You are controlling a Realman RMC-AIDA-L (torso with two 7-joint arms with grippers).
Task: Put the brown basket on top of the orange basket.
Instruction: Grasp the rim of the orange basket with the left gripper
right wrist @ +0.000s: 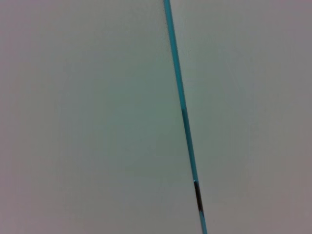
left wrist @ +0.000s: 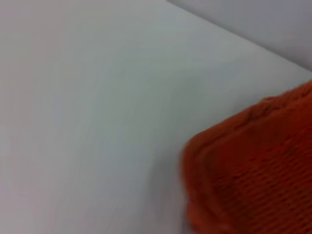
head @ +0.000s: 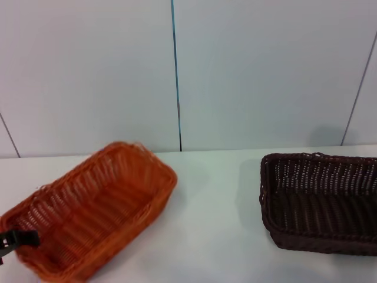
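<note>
Brown-coloured, the dark rectangular woven wicker-style basket [head: 321,203] is seen in the head view on the right side of the white worktop [head: 218,236], cut off at the picture's right edge. It is stood upright on its base, open side up, with its braided rim and open-weave sides visible. Nothing is seen inside it, and nothing is touching it.

Well apart from it, on the left side of the worktop, the bright orange rectangular woven wicker-style basket [head: 94,209] is found. It is turned at an angle to the worktop's edge, so that one corner is pointed toward the wall and the opposite end toward the near left corner of the view. It is also open side up, and nothing is seen inside it. A bare stretch of worktop is left between the two baskets.

At the near left end of the orange basket, the left end effector [head: 15,239] is seen as a small black part against the rim, at the edge of the head view. Whether its fingers are spread or pressed together on the rim cannot be told. In the left wrist view, one corner of the orange basket [left wrist: 253,170] is shown close up above the worktop [left wrist: 97,122].

The right end effector is not seen in any view; only a pale wall panel [right wrist: 87,117] with a thin blue seam [right wrist: 183,112] is shown by the right wrist view. The same panelled wall [head: 265,71] is seen behind the worktop in the head view.
</note>
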